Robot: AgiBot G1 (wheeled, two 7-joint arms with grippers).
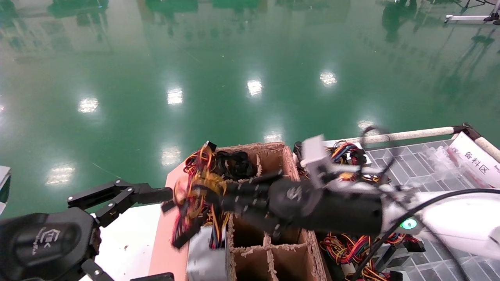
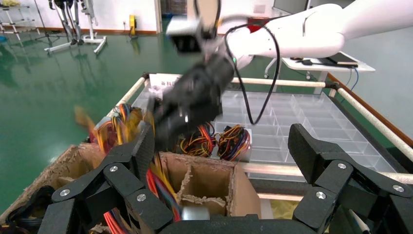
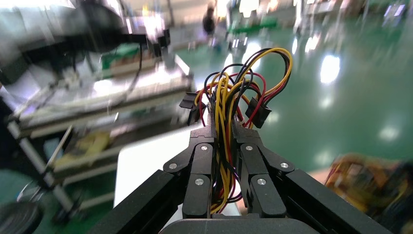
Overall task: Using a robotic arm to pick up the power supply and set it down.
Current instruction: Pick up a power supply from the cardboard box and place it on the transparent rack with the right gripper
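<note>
The robotic arm [image 1: 441, 222], my right one with the white forearm and green light, reaches left across the cardboard box. Its gripper [image 1: 213, 197] [image 3: 225, 130] is shut on the yellow, red and black wire bundle of the power supply [image 3: 234, 92]. The silver-grey body of the power supply [image 1: 204, 258] [image 2: 195, 213] hangs below by its wires, against the box's left wall. My left gripper [image 1: 170, 234] [image 2: 223, 142] stands wide open low at the left, facing the box with nothing between its fingers; the right arm [image 2: 195, 97] shows ahead of it.
A cardboard box [image 1: 273, 238] with divider cells sits on a pink surface [image 1: 166, 242]. Right of it, a clear compartment tray [image 1: 410, 156] on a railed cart holds other wired boxes [image 1: 345, 152] [image 1: 351, 244]. A white table [image 1: 125, 238] lies left; green floor beyond.
</note>
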